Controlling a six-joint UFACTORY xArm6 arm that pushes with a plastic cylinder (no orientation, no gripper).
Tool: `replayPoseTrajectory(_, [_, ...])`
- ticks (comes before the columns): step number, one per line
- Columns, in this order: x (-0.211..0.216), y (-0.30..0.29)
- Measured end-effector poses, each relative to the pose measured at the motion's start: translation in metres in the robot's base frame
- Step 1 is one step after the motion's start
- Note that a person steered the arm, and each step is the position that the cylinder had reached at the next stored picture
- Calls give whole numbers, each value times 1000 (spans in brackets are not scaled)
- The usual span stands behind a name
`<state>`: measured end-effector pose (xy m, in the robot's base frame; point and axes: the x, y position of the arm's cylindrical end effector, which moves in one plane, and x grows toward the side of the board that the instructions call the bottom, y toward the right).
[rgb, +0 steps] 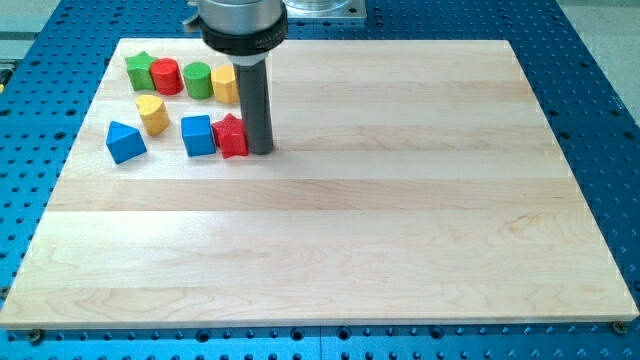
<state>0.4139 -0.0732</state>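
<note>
Wooden and pale, the desk (400, 220) fills most of the view, resting on a blue perforated base (600, 120). You will find every block crowded into the view's upper left corner.

You have no end effector with jaws here, so there is nothing to call spread or pressed together; the arm ends in a dark rod (256, 100) hanging from a round grey mount (242, 25). My tip (260, 152) stands on the desk just at the right side of the red star (232, 136), touching it or very nearly so; you cannot tell which from this angle. My tip pinches nothing, it can only bear sideways against a block.

Look left of the red star and you see the blue cube (198, 135) pressed up against it, the two sitting as a pair. Further left, apart from them, lies the blue triangle (125, 141). Above it is the yellow heart (152, 114).

Along the top runs a tight row: green star (140, 71), red cylinder (166, 76), green cylinder (197, 79) and a yellow block (225, 85), each touching or just beside its neighbour. The rod passes in front of the yellow block's right edge, so you cannot make out its full shape.

Since the rod stands upright and meets the desk at its end only, any block it touches is met low on its side.
</note>
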Motion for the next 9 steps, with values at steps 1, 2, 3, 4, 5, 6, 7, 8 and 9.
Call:
replayPoseTrajectory(1, [26,1])
replayPoseTrajectory(2, [52,4])
replayPoseTrajectory(3, [88,78])
replayPoseTrajectory(4, [116,154])
replayPoseTrajectory(5, [117,159])
replayPoseTrajectory(6, [112,159])
replayPoseTrajectory(7, [46,154])
replayPoseTrajectory(8, [-40,110])
replayPoseTrajectory(9, [-115,59])
